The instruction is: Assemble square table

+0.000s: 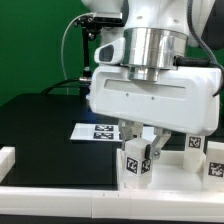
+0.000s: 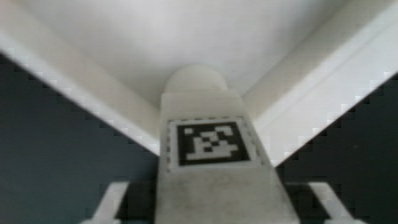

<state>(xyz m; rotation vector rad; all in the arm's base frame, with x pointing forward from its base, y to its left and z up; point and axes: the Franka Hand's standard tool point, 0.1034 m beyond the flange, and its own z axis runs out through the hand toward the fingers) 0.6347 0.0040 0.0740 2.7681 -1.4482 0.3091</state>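
White arm over black table, claw around tagged leg, marker board behind

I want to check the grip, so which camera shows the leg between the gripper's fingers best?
The wrist view: the leg fills the picture's middle, its tag sharp, with a finger at each side. The exterior view shows the same leg small, under the gripper and partly hidden by the fingers.

The exterior view faces the arm close, level with the tagged leg. The wrist view looks along that leg, very near.
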